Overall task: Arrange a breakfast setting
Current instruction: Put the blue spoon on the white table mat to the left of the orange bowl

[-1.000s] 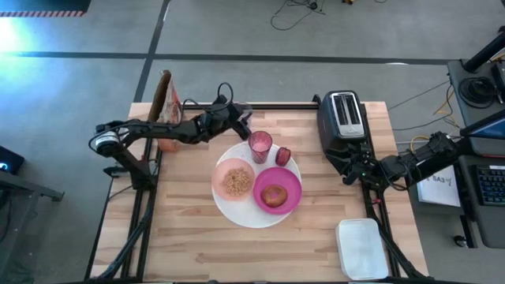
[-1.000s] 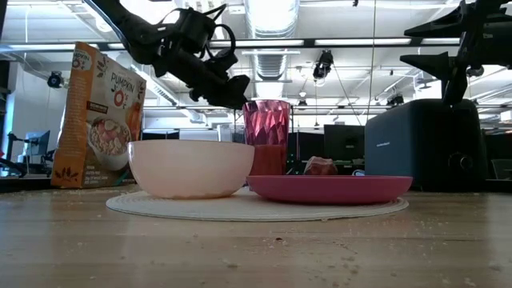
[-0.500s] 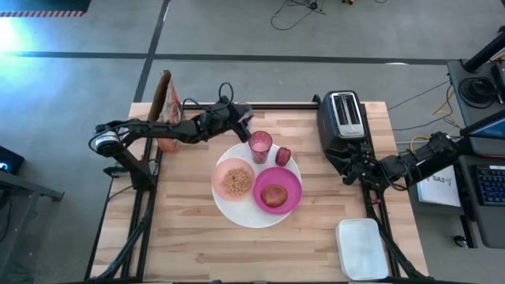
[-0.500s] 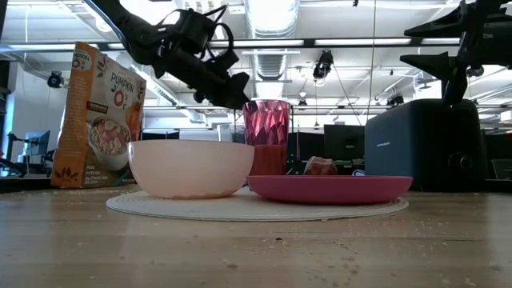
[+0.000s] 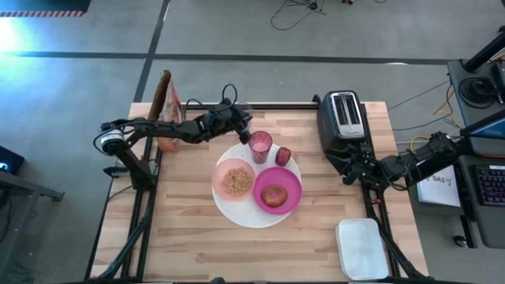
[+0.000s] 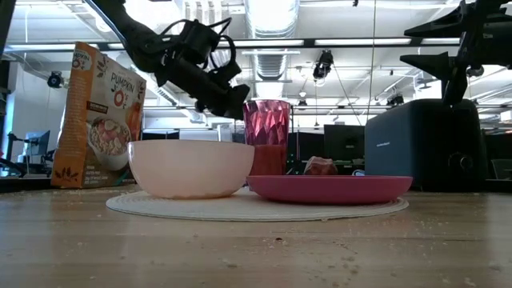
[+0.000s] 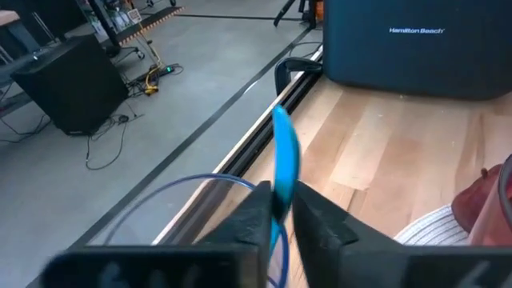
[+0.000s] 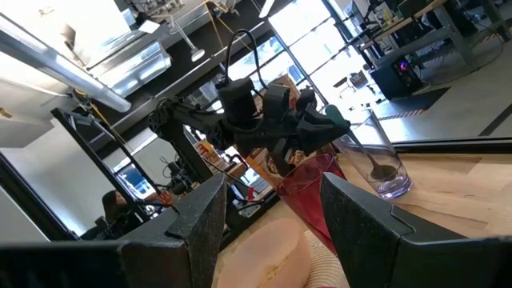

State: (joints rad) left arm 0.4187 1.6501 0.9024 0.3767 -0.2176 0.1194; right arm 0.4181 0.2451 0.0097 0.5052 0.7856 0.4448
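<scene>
Found the teal-handled spoon [image 7: 284, 156] pinched by its handle between the pressed-together fingers of the left gripper [image 7: 282, 200], handle tip standing past the fingertips. Found its bowl end hanging below the gripper inside the clear tumbler [image 8: 384, 164], as seen in the right wrist view. Judged the step in hand as drawing the spoon out for the setting.

Located the pink translucent cup [image 5: 260, 145] just beside the gripper, with the small red food [image 5: 283, 155] beyond it. Located the large white round placemat [image 5: 237, 211] below and in front of the gripper, carrying the pale pink bowl [image 5: 233, 180] and the smaller magenta plate [image 5: 290, 183] with the brown bun [image 5: 274, 195].

Recommended:
- Lift straight up until the bowl end clears the tumbler rim, to avoid tipping the glass.
- Keep the wrist clear of the cup while swinging across.
- Lower the spoon flat beside the bowl before releasing.

Noted the right gripper [image 5: 353, 170], fingers spread, waiting well apart from the work, next to the black toaster [image 5: 342, 117].
</scene>
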